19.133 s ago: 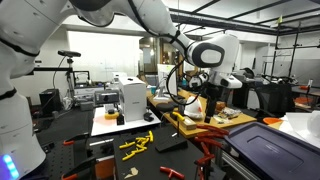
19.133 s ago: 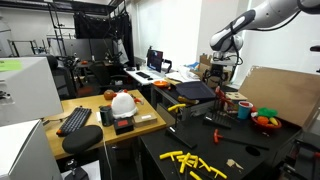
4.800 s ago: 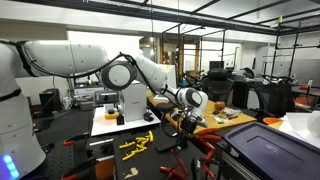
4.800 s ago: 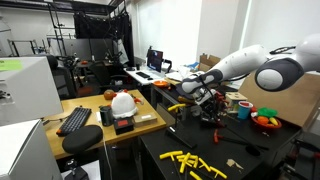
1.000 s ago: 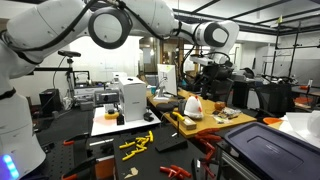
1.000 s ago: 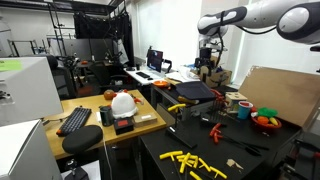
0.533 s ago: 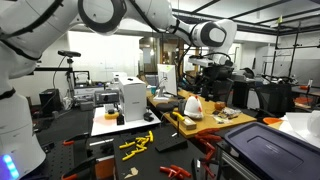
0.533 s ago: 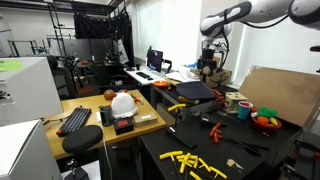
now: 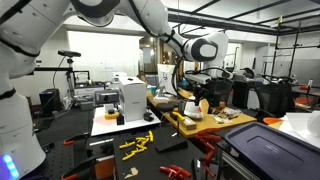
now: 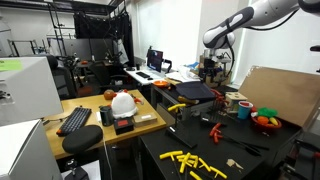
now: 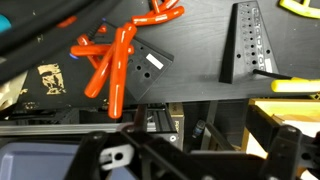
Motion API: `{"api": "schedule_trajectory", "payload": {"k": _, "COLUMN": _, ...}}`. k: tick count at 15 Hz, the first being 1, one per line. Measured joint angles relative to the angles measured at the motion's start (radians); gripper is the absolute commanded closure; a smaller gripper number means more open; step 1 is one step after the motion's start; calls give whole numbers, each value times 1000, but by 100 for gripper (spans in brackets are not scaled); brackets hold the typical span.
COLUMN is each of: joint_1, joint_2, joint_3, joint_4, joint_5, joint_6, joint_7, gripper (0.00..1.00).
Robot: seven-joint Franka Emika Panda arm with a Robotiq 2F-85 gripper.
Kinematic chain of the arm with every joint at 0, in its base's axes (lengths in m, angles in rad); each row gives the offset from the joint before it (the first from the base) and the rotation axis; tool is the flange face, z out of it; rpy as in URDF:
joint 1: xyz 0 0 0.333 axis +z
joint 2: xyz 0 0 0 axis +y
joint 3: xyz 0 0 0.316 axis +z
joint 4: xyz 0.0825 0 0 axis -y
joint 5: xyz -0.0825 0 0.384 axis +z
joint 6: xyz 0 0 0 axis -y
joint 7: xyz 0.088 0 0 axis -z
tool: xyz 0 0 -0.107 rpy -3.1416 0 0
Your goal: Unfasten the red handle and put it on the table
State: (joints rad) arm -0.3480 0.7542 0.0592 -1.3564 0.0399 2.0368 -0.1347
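Note:
Red-orange handles (image 11: 117, 58) lie in a loose cluster on the black table (image 11: 200, 45), partly over a small black plate (image 11: 150, 68), in the wrist view. Red tools (image 10: 216, 122) also show on the table (image 10: 255, 160) in an exterior view. My gripper (image 11: 195, 160) hangs high above the table, away from the handles, its dark fingers wide apart with nothing between them. It shows in both exterior views (image 9: 206, 96) (image 10: 212, 68), up over the cluttered bench.
A black perforated bracket (image 11: 246, 40) lies right of the handles. Yellow pieces (image 10: 190, 160) (image 9: 135, 143) are scattered on the table's front. A white helmet (image 10: 122, 102), a keyboard (image 10: 76, 119), a cardboard sheet (image 10: 278, 95) and a white board (image 9: 118, 122) stand around.
The arm has come down from its high pose and the gripper now hangs lower, closer over the bench. The red handles have not moved.

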Motion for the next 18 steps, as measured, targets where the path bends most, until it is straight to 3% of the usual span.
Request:
{"api": "schedule_trajectory", "payload": {"k": 9, "joint_1": -1, "joint_2": -153, "joint_3": -42, "joint_4": -437, "joint_5": 91, "joint_6": 357, "joint_7": -160, "gripper": 0}}
{"api": "schedule_trajectory", "payload": {"k": 18, "joint_1": -35, "joint_2": -455, "joint_3": -42, "joint_4": -907, "joint_5": 276, "joint_6": 411, "joint_7": -360, "gripper": 0}}
